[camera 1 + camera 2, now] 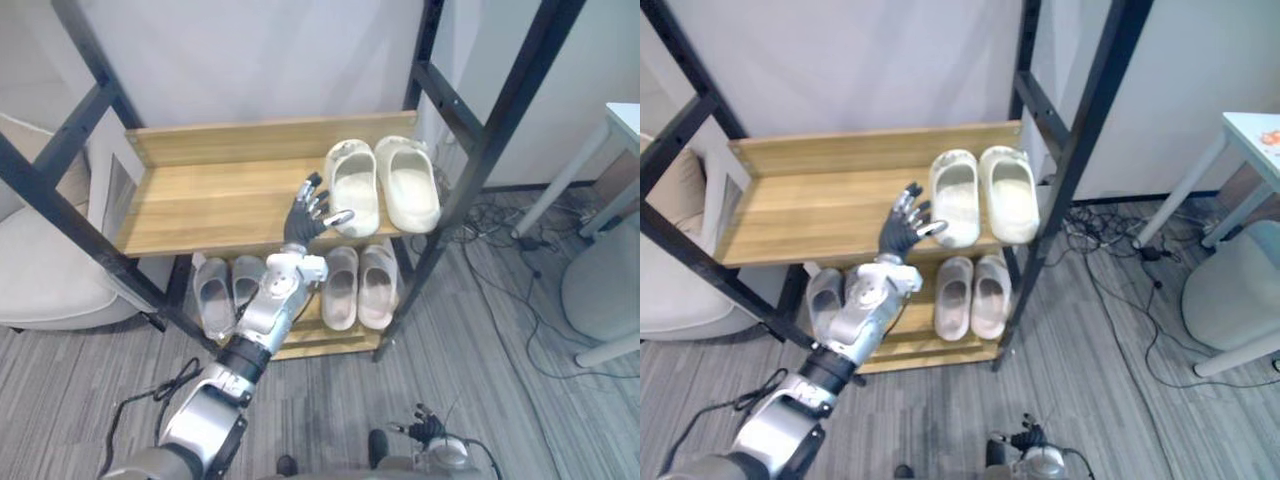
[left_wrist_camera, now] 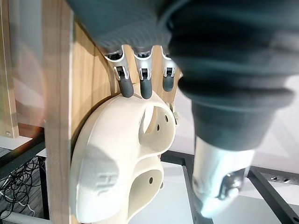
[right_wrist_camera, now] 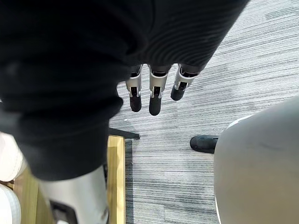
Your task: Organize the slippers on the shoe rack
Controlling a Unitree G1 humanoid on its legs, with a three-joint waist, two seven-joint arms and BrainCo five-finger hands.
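A cream pair of slippers stands side by side at the right end of the rack's upper wooden shelf [image 1: 210,200]: the left slipper [image 1: 354,187] and the right slipper [image 1: 408,183]. My left hand [image 1: 306,215] is raised at the shelf's front edge just left of that pair, open, with its fingers straight. Its thumb points at the left slipper's heel. In the left wrist view its fingertips [image 2: 127,88] reach the rim of the near cream slipper [image 2: 117,158]. My right hand [image 1: 430,432] hangs low over the floor, open, with straight fingers [image 3: 155,100].
On the lower shelf [image 1: 330,338] a grey pair [image 1: 215,290] stands left and a beige pair [image 1: 358,285] right. Black frame posts [image 1: 470,170] flank the rack. A white chair [image 1: 40,270] is left. At the right are a white table [image 1: 622,130], a round grey seat [image 1: 605,285] and floor cables [image 1: 500,225].
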